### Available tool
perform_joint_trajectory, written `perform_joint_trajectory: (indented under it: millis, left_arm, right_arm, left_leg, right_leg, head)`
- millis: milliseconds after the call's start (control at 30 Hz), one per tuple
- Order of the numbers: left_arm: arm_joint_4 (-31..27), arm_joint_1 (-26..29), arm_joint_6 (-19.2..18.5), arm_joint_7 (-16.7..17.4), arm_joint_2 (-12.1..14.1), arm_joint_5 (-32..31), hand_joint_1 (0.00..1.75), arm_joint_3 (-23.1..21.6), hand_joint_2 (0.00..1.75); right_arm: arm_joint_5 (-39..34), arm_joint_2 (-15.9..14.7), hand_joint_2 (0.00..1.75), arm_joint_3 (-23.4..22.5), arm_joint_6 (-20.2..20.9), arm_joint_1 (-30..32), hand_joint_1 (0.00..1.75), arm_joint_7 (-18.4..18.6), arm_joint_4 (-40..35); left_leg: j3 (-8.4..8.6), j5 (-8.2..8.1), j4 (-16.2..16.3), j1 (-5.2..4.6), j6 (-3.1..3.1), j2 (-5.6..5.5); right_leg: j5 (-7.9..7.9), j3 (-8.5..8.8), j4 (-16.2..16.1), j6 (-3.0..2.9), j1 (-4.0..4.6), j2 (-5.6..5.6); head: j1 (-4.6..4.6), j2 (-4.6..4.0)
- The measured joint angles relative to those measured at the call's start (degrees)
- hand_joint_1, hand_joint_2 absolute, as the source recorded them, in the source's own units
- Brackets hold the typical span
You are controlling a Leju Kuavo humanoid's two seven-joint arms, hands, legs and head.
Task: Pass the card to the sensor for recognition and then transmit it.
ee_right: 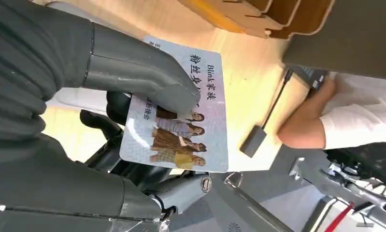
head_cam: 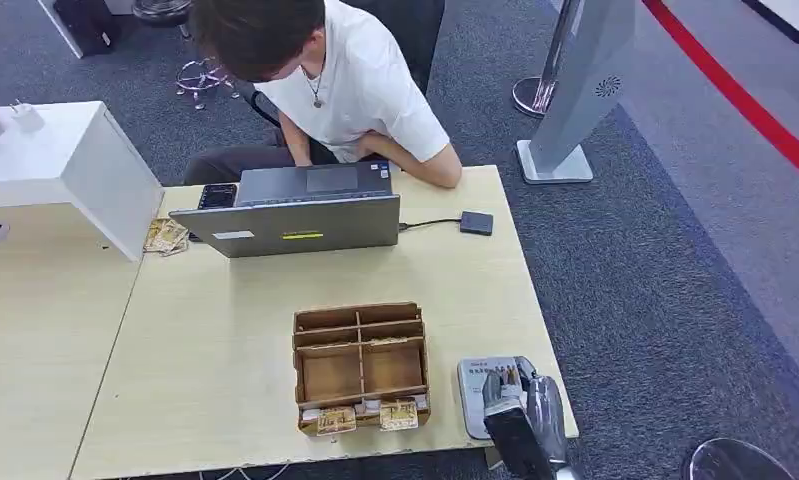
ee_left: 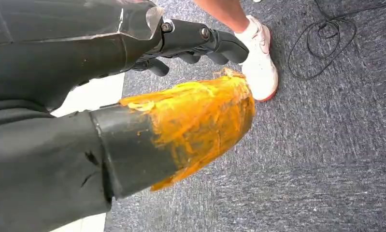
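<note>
The right hand (ee_right: 147, 125) is pinching the card (ee_right: 181, 111) – thumb atop, fingers (ee_right: 108, 145) beneath – hovering over the sensor (head_cam: 480, 385), bench's five o'clock corner.

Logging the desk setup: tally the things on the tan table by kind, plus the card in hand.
Laptop: 1
Phone: 1
Small dark box on cable: 1
Wooden tray: 1
Sensor pad: 1
Card, held by right hand: 1
Gold card-like packets: several
Total: more than 6
</note>
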Motion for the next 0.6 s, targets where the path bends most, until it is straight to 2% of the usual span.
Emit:
perform_joint_trajectory:
  millis: [600]
  left_arm:
    - [0.0, 0.0, -0.02, 0.04, 0.0, 0.13, 0.0, 0.11, 0.0]
  right_arm:
    - [0.26, 0.02, 1.75, -2.75, 1.81, -0.95, 1.75, -0.09, 4.78]
  left_leg:
    - [0.0, 0.0, 0.0, 0.0, 0.0, 0.0]
  right_leg:
    - [0.0, 0.0, 0.0, 0.0, 0.0, 0.0]
  head:
    - [0.0, 0.0]
